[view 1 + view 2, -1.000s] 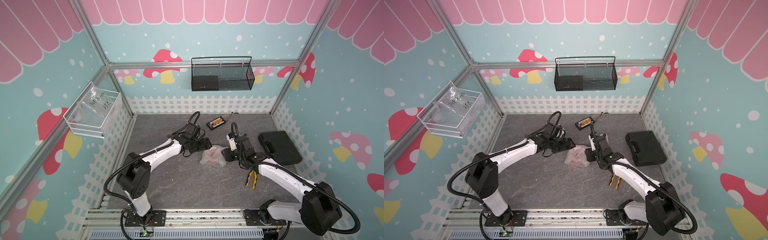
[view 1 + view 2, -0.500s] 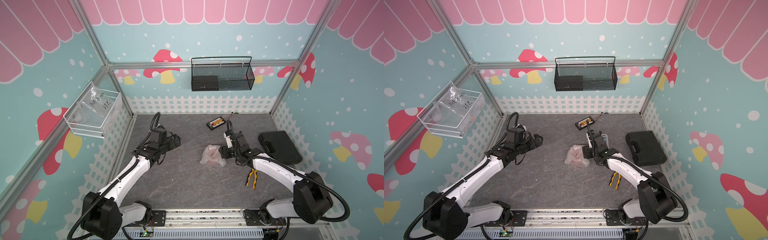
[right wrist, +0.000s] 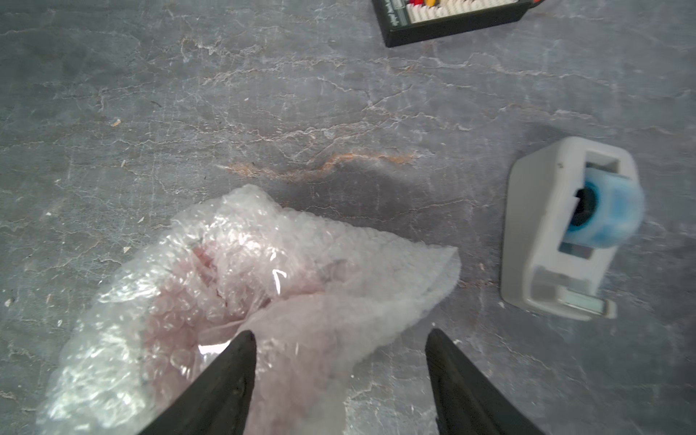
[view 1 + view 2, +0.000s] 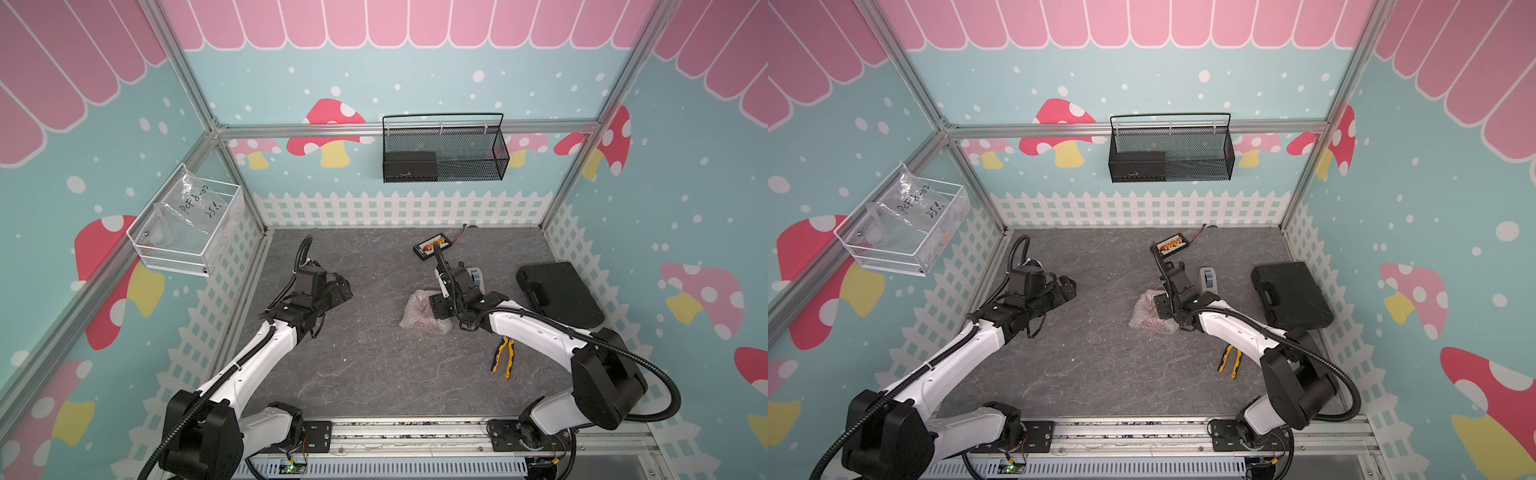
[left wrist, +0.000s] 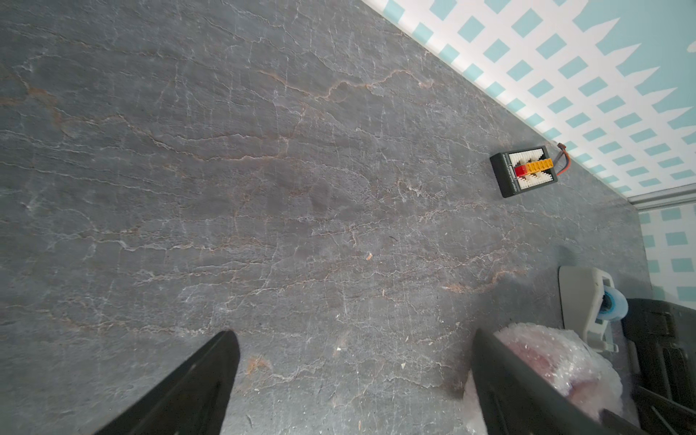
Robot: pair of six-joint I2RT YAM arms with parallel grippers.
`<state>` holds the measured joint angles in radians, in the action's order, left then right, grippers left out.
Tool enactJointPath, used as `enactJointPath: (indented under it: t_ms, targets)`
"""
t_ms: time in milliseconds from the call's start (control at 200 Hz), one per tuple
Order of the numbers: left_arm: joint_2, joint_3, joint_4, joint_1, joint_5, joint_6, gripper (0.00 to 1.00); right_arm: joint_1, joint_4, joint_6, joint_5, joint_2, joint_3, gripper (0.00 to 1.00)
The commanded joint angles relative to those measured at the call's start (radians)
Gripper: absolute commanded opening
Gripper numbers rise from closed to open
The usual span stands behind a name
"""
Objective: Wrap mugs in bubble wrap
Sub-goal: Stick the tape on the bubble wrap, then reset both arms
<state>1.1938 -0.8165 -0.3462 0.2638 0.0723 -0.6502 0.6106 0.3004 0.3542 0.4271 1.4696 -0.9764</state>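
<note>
We are seeing one bubble wrap [image 4: 419, 309] bundle lying on the surface [image 4: 365, 365]. The right wrist view is showing one red mug [image 3: 180, 309] blurred inside. Left jaws are standing wide open, well away. Right jaws are gaping open over the bundle's edge. One bag [image 4: 189, 203] in a wall basket [image 4: 224, 232] is reading "PCF8-02".

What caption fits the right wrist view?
Right gripper, jaws open, over crumpled bubble wrap, red showing through; tape dispenser alongside.
</note>
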Motion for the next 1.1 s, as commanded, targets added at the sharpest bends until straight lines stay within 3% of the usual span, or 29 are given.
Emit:
enactJointPath:
  t_ms: [0, 185, 440, 520, 770, 876, 936, 1016, 1096]
  targets:
    - [-0.009, -0.004, 0.007, -0.006, 0.053, -0.001, 0.99, -0.001, 0.089, -0.045, -0.123, -0.084, -0.071, 0.75]
    - [-0.015, -0.004, 0.026, -0.006, 0.143, 0.012, 0.99, -0.080, 0.099, -0.083, -0.215, -0.202, -0.034, 0.77]
    - [-0.087, 0.158, 0.281, -0.046, 0.536, 0.197, 0.99, -0.304, -0.238, -0.117, -0.694, -0.491, 0.276, 0.99]
    - [-0.097, 0.227, 0.398, -0.072, 0.580, 0.268, 0.99, -0.396, -0.363, -0.112, -0.709, -0.522, 0.377, 1.00]
    - [0.002, 0.414, 0.833, -0.098, 0.566, 0.511, 0.99, -0.528, -0.829, -0.169, -0.728, -0.416, 0.635, 1.00]
    - [0.097, 0.461, 0.999, -0.101, 0.460, 0.596, 0.99, -0.549, -1.081, -0.223, -0.737, -0.353, 0.747, 1.00]
    - [0.102, 0.453, 0.999, -0.102, 0.385, 0.612, 0.99, -0.557, -1.244, -0.258, -0.732, -0.307, 0.810, 1.00]
    - [0.131, 0.498, 1.158, -0.108, 0.303, 0.635, 0.99, -0.569, -1.354, -0.279, -0.698, -0.247, 0.832, 1.00]
    - [0.130, 0.491, 1.140, -0.110, 0.253, 0.660, 0.99, -0.574, -1.502, -0.310, -0.660, -0.189, 0.849, 0.99]
